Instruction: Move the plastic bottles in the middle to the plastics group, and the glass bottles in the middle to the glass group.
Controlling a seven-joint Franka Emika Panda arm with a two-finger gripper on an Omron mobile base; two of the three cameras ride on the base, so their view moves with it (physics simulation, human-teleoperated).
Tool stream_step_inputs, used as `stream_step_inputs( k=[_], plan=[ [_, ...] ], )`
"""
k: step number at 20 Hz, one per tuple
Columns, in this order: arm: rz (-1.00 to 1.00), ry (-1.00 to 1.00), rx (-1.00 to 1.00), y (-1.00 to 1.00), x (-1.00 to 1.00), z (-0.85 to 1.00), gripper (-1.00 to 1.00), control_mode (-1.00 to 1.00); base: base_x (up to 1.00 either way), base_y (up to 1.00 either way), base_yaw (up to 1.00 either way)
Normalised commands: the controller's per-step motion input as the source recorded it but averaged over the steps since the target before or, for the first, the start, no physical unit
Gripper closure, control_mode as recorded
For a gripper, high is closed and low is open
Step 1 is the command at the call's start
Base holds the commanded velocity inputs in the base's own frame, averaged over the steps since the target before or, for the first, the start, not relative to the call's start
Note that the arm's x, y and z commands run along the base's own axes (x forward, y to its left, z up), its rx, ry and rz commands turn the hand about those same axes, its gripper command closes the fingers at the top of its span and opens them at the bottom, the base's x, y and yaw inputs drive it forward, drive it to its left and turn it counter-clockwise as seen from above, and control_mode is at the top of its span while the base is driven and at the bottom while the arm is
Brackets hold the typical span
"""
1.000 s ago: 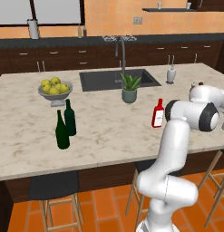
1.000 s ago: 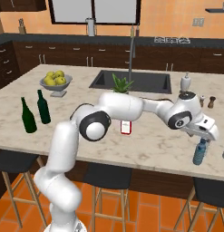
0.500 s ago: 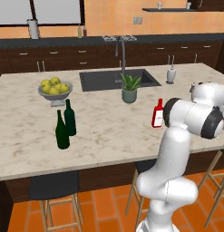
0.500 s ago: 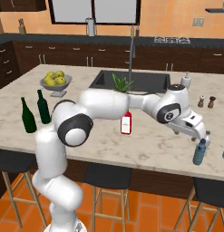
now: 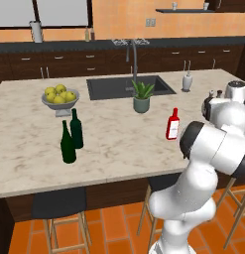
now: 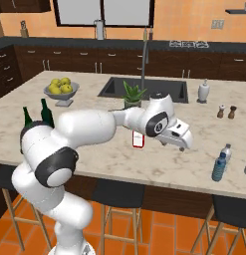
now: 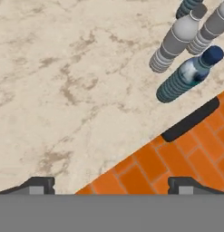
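The red glass bottle with a white label stands upright mid-counter, also seen as the red bottle partly behind my forearm. My gripper hovers over the counter right of it, open and empty. In the hand view my gripper has its fingertips wide apart above the counter edge. A blue-grey plastic bottle with a dark cap and a clear one with a pale cap stand upright, clustered with other plastic bottles. These two also show near the counter's right front. Two green wine bottles stand at left.
A fruit bowl, a potted plant, a sink and a white soap dispenser sit further back. Salt and pepper shakers stand at right. Stools line the counter's front edge above the orange floor.
My hand has swung left, away from the plastic bottles at the right and towards the red bottle. The bottles have stayed in place.
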Motion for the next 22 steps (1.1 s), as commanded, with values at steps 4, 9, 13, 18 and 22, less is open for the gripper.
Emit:
stream_step_inputs(
  k=[4, 9, 13, 18, 22],
  plan=[
    [0.35, 0.0, 0.01, 0.87, 0.37, 0.15, -1.0, -1.0, 0.0, 0.0, 0.0],
    [0.49, 0.0, 0.08, 0.66, 0.43, 0.18, -1.0, -1.0, 0.0, 0.0, 0.0],
    [0.44, 0.0, 0.17, 0.41, 0.6, 0.24, -1.0, -1.0, 0.0, 0.0, 0.0],
    [0.35, 0.0, 0.15, 0.16, 0.64, 0.25, -1.0, -1.0, 0.0, 0.0, 0.0],
    [0.05, 0.0, 0.0, 0.2, 0.78, 0.21, -1.0, -1.0, 0.0, 0.0, 0.0]
  ],
)
